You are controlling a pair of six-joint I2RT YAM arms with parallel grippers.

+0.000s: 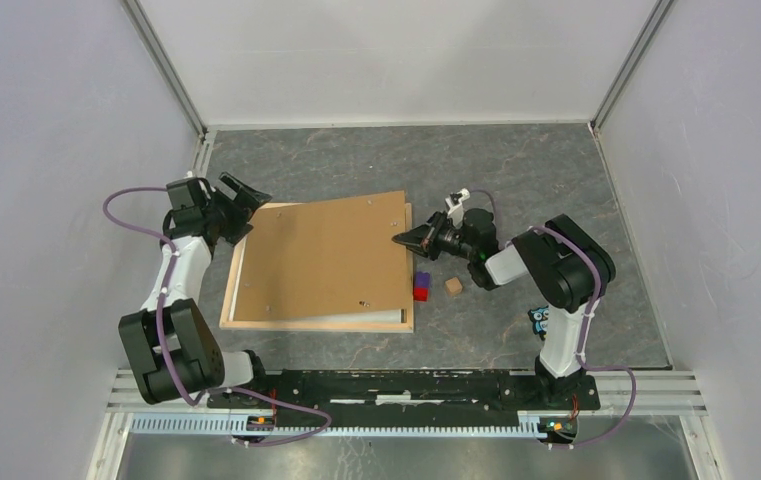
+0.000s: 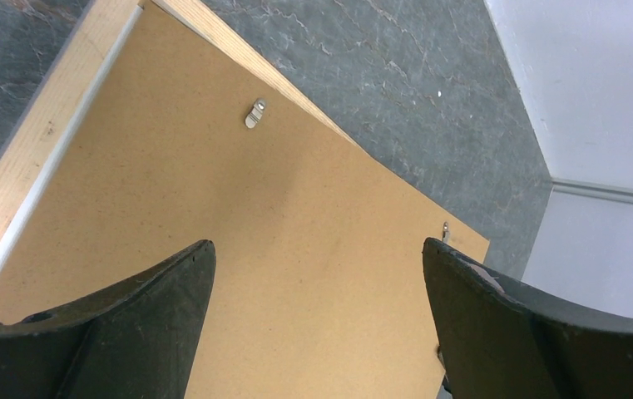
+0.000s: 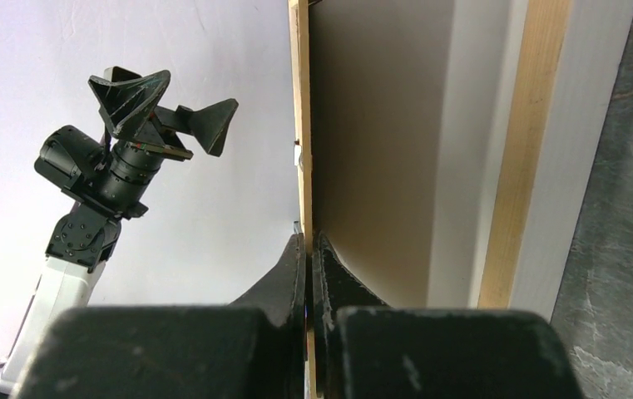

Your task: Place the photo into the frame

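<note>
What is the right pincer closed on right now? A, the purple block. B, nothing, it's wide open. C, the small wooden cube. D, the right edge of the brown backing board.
D. In the right wrist view the right pincer has its fingers pressed together on the thin edge of the brown backing board, while the purple block and the wooden cube lie apart from it.

The left arm (image 1: pixel 171 290) is bent at the elbow and reaches forward. The left gripper (image 1: pixel 253 212) angles down to the right with jaws spread fully apart. The right arm (image 1: pixel 556 265) is folded, forearm extending left, and the right gripper (image 1: pixel 403 238) lies low, jaws pinched together on a board (image 1: pixel 321 260) edge.
</note>
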